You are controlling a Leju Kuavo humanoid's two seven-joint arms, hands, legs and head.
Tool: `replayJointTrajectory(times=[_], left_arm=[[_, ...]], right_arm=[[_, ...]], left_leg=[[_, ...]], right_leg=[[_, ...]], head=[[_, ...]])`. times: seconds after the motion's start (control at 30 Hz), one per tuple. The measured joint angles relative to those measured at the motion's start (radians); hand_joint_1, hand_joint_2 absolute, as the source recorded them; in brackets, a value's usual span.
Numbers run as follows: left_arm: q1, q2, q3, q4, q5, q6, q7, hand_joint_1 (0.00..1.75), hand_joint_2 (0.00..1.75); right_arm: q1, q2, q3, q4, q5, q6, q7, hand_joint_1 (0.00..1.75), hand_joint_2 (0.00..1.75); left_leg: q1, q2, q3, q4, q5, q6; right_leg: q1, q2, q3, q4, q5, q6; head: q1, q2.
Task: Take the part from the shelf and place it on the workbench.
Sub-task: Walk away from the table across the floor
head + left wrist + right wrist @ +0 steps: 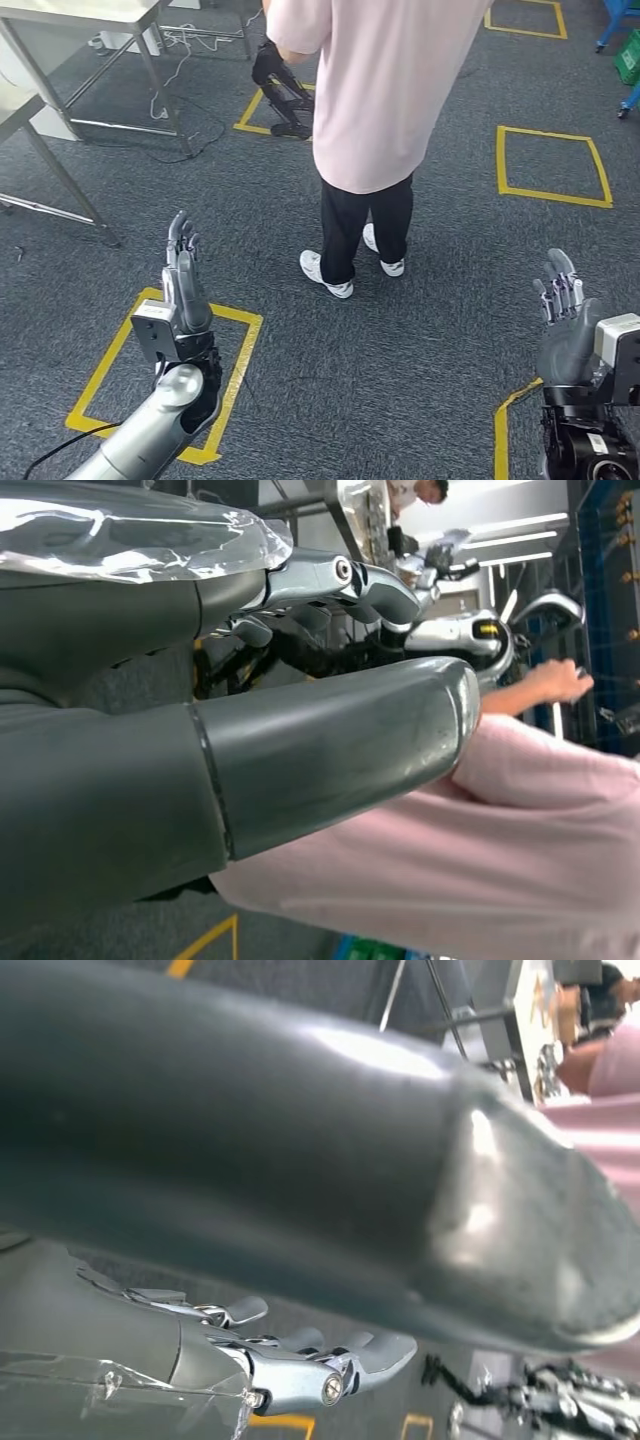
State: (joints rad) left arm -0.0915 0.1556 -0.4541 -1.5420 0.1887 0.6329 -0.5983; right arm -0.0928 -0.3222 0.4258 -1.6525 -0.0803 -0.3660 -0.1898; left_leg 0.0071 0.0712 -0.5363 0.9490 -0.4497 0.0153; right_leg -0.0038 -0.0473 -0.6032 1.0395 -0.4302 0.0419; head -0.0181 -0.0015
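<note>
Left hand: in the lower left of the head view, raised, fingers straight and spread, pointing up the frame, holding nothing. The left wrist view shows the same: thick grey thumb extended across the centre, slimmer fingers stretched out above it, nothing between them.

Right hand: at the lower right edge of the head view, also raised, fingers apart and empty. In the right wrist view the thumb crosses the upper frame and the fingers lie extended along the lower part, nothing in their grasp.

Both silver arms enter from the bottom of the head view, well apart from each other.

The part: not seen. A dark, black mechanical piece in the upper centre of the head view is the leg of another robot, standing on the floor by a person in a pink shirt and black trousers. It is well away from both robot hands.

The person stands in the centre of the head view on a grey carpet floor, white shoes just below mid-frame.

Surroundings: yellow tape squares mark the floor at lower left under the left arm, at right, and at top. Bench with metal legs occupies the upper left corner, cables trailing on the floor beneath it.
</note>
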Motion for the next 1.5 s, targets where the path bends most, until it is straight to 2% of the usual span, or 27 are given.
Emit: replayJointTrajectory(times=[0.07, 0.13, 0.27, 0.33, 0.4, 0.43, 0.47, 0.5, 0.57, 0.63, 0.7, 0.73, 0.8, 0.87, 0.9, 0.93, 0.97, 1.0, 1.07, 1.1, 1.17, 1.23, 1.3, 1.37, 1.43, 1.47, 1.5], left_arm=[[0.007, 0.0, 0.003, -0.004, -0.004, 0.0, -0.002, 0.0, 0.0], [0.013, 0.0, 0.005, -0.006, -0.007, 0.0, -0.002, 0.0, 0.0], [0.014, 0.0, 0.006, -0.006, -0.007, 0.0, -0.003, 0.0, 0.0], [0.016, 0.0, 0.008, -0.009, -0.008, 0.0, -0.003, 0.0, 0.0], [0.028, 0.002, 0.016, -0.014, -0.01, 0.0, -0.004, 0.0, 0.0], [0.034, 0.003, 0.02, -0.016, -0.011, 0.0, -0.004, 0.0, 0.0], [0.039, 0.004, 0.023, -0.017, -0.012, 0.0, -0.005, 0.0, 0.0], [0.04, 0.004, 0.023, -0.018, -0.012, 0.0, -0.005, 0.0, 0.0], [0.039, 0.004, 0.025, -0.02, -0.012, 0.0, -0.005, 0.0, 0.0], [0.04, 0.004, 0.026, -0.022, -0.015, 0.0, -0.005, 0.0, 0.0], [0.04, 0.004, 0.027, -0.028, -0.022, 0.0, -0.004, 0.0, 0.0], [0.041, 0.003, 0.028, -0.032, -0.028, 0.0, 0.0, 0.0, 0.0], [0.047, 0.003, 0.03, -0.045, -0.04, 0.0, 0.007, 0.0, 0.0], [0.06, 0.003, 0.036, -0.054, -0.048, 0.0, 0.012, 0.0, 0.0], [0.065, 0.003, 0.039, -0.055, -0.05, 0.0, 0.014, 0.0, 0.0], [0.069, 0.002, 0.042, -0.056, -0.053, 0.0, 0.017, 0.0, 0.0], [0.071, 0.002, 0.045, -0.058, -0.056, 0.0, 0.019, 0.0, 0.0], [0.073, 0.001, 0.047, -0.06, -0.059, 0.0, 0.021, 0.0, 0.0], [0.076, -0.002, 0.051, -0.068, -0.066, 0.0, 0.025, 0.0, 0.0], [0.079, -0.003, 0.054, -0.072, -0.07, 0.0, 0.027, 0.0, 0.0], [0.083, -0.006, 0.059, -0.08, -0.075, 0.0, 0.032, 0.0, 0.0], [0.083, -0.008, 0.063, -0.085, -0.076, 0.0, 0.036, 0.0, 0.0], [0.081, -0.01, 0.067, -0.091, -0.074, 0.0, 0.037, 0.0, 0.0], [0.081, -0.009, 0.07, -0.092, -0.068, 0.0, 0.037, 0.0, 0.0], [0.083, -0.008, 0.071, -0.093, -0.062, 0.0, 0.037, 0.0, 0.0], [0.083, -0.008, 0.071, -0.093, -0.06, 0.0, 0.037, 0.0, 0.0], [0.082, -0.008, 0.071, -0.093, -0.058, 0.0, 0.036, 0.0, 0.0]], right_arm=[[0.002, 0.002, -0.002, -0.005, 0.004, 0.003, -0.003, 0.0, 0.0], [0.003, 0.004, -0.003, -0.007, 0.006, 0.006, -0.005, 0.0, 0.0], [0.005, 0.004, -0.003, -0.007, 0.006, 0.007, -0.006, 0.0, 0.0], [0.008, 0.004, -0.003, -0.009, 0.006, 0.009, -0.007, 0.0, 0.0], [0.01, 0.009, -0.003, -0.013, 0.006, 0.012, -0.009, 0.0, 0.0], [0.011, 0.011, -0.003, -0.015, 0.007, 0.013, -0.01, 0.0, 0.0], [0.011, 0.013, -0.003, -0.015, 0.007, 0.013, -0.01, 0.0, 0.0], [0.011, 0.014, -0.003, -0.015, 0.007, 0.013, -0.011, 0.0, 0.0], [0.011, 0.016, -0.003, -0.015, 0.007, 0.013, -0.011, 0.0, 0.0], [0.01, 0.018, -0.004, -0.016, 0.007, 0.015, -0.01, 0.0, 0.0], [0.011, 0.018, -0.004, -0.017, 0.007, 0.017, -0.009, 0.0, 0.0], [0.012, 0.018, -0.004, -0.019, 0.007, 0.018, -0.009, 0.0, 0.0], [0.013, 0.018, -0.003, -0.022, 0.006, 0.019, -0.009, 0.0, 0.0], [0.014, 0.019, -0.002, -0.023, 0.006, 0.019, -0.009, 0.0, 0.0], [0.014, 0.019, -0.002, -0.022, 0.006, 0.019, -0.01, 0.0, 0.0], [0.016, 0.02, -0.001, -0.022, 0.006, 0.02, -0.01, 0.0, 0.0], [0.016, 0.021, -0.001, -0.021, 0.005, 0.021, -0.01, 0.0, 0.0], [0.014, 0.021, -0.001, -0.021, 0.005, 0.023, -0.01, 0.0, 0.0], [0.002, 0.021, -0.001, -0.021, 0.001, 0.027, -0.007, 0.0, 0.0], [-0.006, 0.021, 0.0, -0.021, -0.002, 0.029, -0.003, 0.0, 0.0], [-0.018, 0.021, 0.003, -0.022, -0.008, 0.027, 0.006, 0.0, 0.0], [-0.019, 0.021, 0.004, -0.023, -0.015, 0.021, 0.013, 0.0, 0.0], [-0.024, 0.021, 0.006, -0.025, -0.02, 0.013, 0.016, 0.0, 0.0], [-0.03, 0.021, 0.007, -0.027, -0.022, 0.008, 0.016, 0.0, 0.0], [-0.031, 0.021, 0.007, -0.026, -0.026, 0.003, 0.016, 0.0, 0.0], [-0.03, 0.021, 0.007, -0.026, -0.027, 0.001, 0.016, 0.0, 0.0], [-0.03, 0.021, 0.007, -0.025, -0.029, 0.0, 0.016, 0.0, 0.0]], left_leg=[[-0.005, 0.02, 0.003, 0.001, -0.004, -0.008], [-0.008, 0.032, 0.004, 0.0, -0.004, -0.011], [-0.007, 0.036, 0.005, -0.001, -0.005, -0.012], [-0.006, 0.037, 0.006, 0.002, -0.01, -0.017], [-0.002, -0.015, -0.073, 0.168, -0.084, -0.029], [0.0, -0.044, -0.11, 0.242, -0.112, -0.035], [0.002, -0.066, -0.139, 0.293, -0.122, -0.038], [0.004, -0.07, -0.119, 0.244, -0.088, -0.038], [0.011, -0.108, -0.056, 0.099, -0.018, -0.035], [0.016, -0.138, -0.022, 0.019, 0.005, -0.03], [0.013, -0.125, -0.019, 0.01, 0.004, -0.019], [0.012, -0.113, -0.016, 0.005, 0.006, -0.012], [0.011, -0.09, -0.009, -0.005, 0.01, 0.0], [0.006, -0.068, -0.006, -0.007, 0.009, 0.007], [0.005, -0.056, -0.006, -0.007, 0.008, 0.009], [0.004, -0.044, -0.005, -0.007, 0.006, 0.009], [0.004, -0.033, -0.004, -0.007, 0.005, 0.008], [0.003, -0.022, -0.002, -0.007, 0.003, 0.007], [0.001, -0.001, 0.004, -0.005, -0.003, 0.001], [-0.002, 0.008, 0.006, -0.004, -0.006, -0.004], [-0.007, 0.029, 0.008, -0.002, -0.01, -0.013], [-0.004, 0.043, 0.011, 0.001, -0.016, -0.021], [0.0, 0.003, -0.005, 0.046, -0.047, -0.031], [0.003, -0.052, -0.067, 0.175, -0.109, -0.036], [0.003, -0.065, -0.132, 0.293, -0.145, -0.038], [0.003, -0.066, -0.142, 0.303, -0.135, -0.038], [0.004, -0.068, -0.132, 0.272, -0.107, -0.037]], right_leg=[[0.011, -0.029, 0.031, -0.066, 0.012, -0.012], [0.014, -0.021, 0.03, -0.069, 0.011, -0.018], [0.015, -0.017, 0.029, -0.07, 0.011, -0.02], [0.013, -0.004, 0.029, -0.073, 0.014, -0.025], [0.007, 0.042, 0.031, -0.08, 0.02, -0.039], [0.004, 0.067, 0.032, -0.083, 0.023, -0.046], [0.003, 0.091, 0.032, -0.082, 0.024, -0.049], [0.003, 0.105, 0.033, -0.081, 0.024, -0.049], [0.003, 0.133, 0.031, -0.076, 0.023, -0.045], [0.003, 0.157, 0.023, -0.072, 0.024, -0.035], [-0.001, 0.179, 0.017, -0.074, 0.027, -0.022], [-0.002, 0.172, 0.014, -0.069, 0.025, -0.016], [-0.001, 0.123, -0.01, -0.013, -0.011, -0.006], [-0.003, 0.071, -0.067, 0.115, -0.078, 0.001], [-0.006, 0.063, -0.096, 0.179, -0.104, 0.005], [-0.008, 0.059, -0.112, 0.216, -0.113, 0.007], [-0.009, 0.056, -0.111, 0.215, -0.103, 0.008], [-0.009, 0.05, -0.089, 0.176, -0.076, 0.007], [-0.004, 0.014, -0.016, 0.037, -0.014, 0.003], [0.001, -0.006, 0.012, -0.019, 0.003, -0.003], [0.011, -0.023, 0.031, -0.066, 0.008, -0.016], [0.011, 0.001, 0.03, -0.072, 0.01, -0.03], [0.007, 0.023, 0.034, -0.08, 0.015, -0.042], [0.005, 0.046, 0.035, -0.082, 0.018, -0.051], [0.005, 0.072, 0.034, -0.082, 0.019, -0.054], [0.005, 0.087, 0.034, -0.081, 0.019, -0.055], [0.005, 0.101, 0.035, -0.08, 0.019, -0.055]], head=[[-0.002, 0.0], [-0.004, 0.0], [-0.004, 0.0], [-0.005, 0.0], [-0.008, 0.0], [-0.01, 0.0], [-0.012, 0.0], [-0.012, 0.0], [-0.013, 0.0], [-0.011, 0.0], [-0.009, 0.0], [-0.009, 0.0], [-0.005, 0.0], [-0.001, 0.0], [-0.001, 0.0], [0.0, 0.0], [0.0, 0.0], [0.0, 0.0], [0.001, 0.0], [0.0, 0.0], [-0.002, 0.0], [-0.004, 0.0], [-0.005, 0.0], [-0.01, 0.0], [-0.012, 0.0], [-0.013, 0.0], [-0.013, 0.0]])
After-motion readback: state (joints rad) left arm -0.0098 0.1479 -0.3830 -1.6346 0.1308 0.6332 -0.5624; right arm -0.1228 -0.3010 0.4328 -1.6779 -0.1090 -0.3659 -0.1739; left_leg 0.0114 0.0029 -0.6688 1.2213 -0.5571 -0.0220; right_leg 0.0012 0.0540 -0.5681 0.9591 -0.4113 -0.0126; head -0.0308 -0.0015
